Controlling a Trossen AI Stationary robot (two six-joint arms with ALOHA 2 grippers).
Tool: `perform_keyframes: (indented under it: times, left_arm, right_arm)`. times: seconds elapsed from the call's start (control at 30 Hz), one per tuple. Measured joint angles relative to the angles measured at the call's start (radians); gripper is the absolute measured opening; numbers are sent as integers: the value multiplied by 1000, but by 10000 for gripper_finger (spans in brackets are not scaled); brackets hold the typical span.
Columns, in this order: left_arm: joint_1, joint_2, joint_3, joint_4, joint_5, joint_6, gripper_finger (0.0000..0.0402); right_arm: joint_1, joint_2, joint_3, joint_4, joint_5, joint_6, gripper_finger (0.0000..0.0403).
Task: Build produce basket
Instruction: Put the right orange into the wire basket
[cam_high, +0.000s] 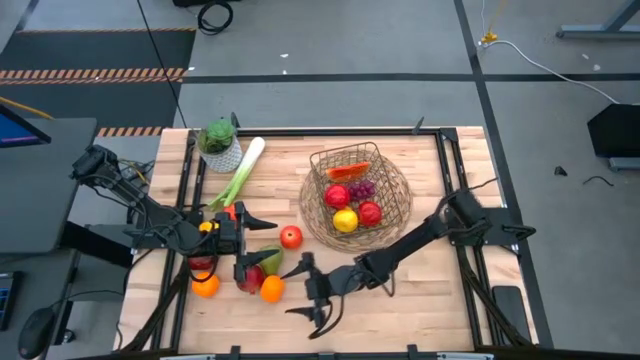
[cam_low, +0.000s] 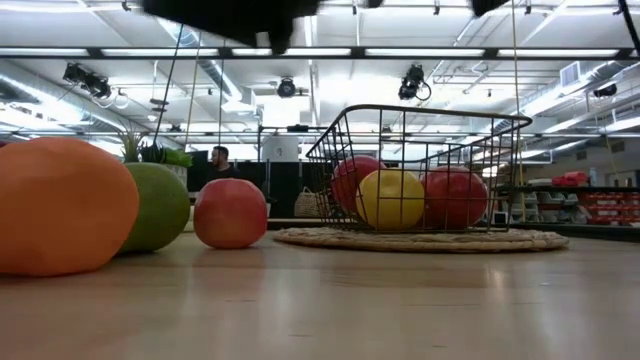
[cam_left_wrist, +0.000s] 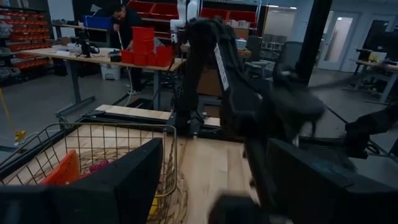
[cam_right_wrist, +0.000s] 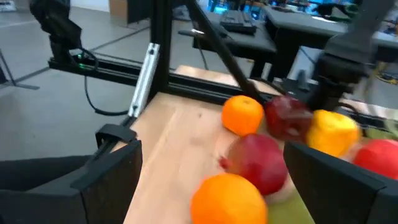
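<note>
Nearest you on the counter (cam_high: 400, 310), your right gripper (cam_high: 318, 300) hangs with its fingers spread wide and empty, just beside an orange (cam_high: 271, 288) and a red apple (cam_high: 250, 278). Your left gripper (cam_high: 258, 243) is also parted, holding nothing, above that fruit. Farther back, the basket (cam_high: 357, 195) sits upright with produce inside, and the leek (cam_high: 238, 173) lies slanting, white end toward the far edge.

Light wood table (cam_high: 400, 310): basket (cam_high: 398, 212), leek (cam_high: 240, 170), potted plant (cam_high: 219, 144), loose apples (cam_high: 291, 237), oranges (cam_high: 271, 289).
</note>
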Motion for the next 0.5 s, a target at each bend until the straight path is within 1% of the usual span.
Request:
perform_keyframes:
  times: [0.17,0.33,0.4,0.5]
  left_arm:
    - [-15,0,0,0,0,-2,293]
    - [-42,0,0,8,1,4,293]
    - [-46,-1,0,9,0,5,293]
    - [-46,-1,-1,9,0,5,293]
  right_arm:
    - [8,145,166,-80,-2,-62,393]
    - [4,221,321,-179,9,-57,393]
    - [-1,246,353,-204,17,-61,393]
    - [-14,267,362,-232,54,-64,393]
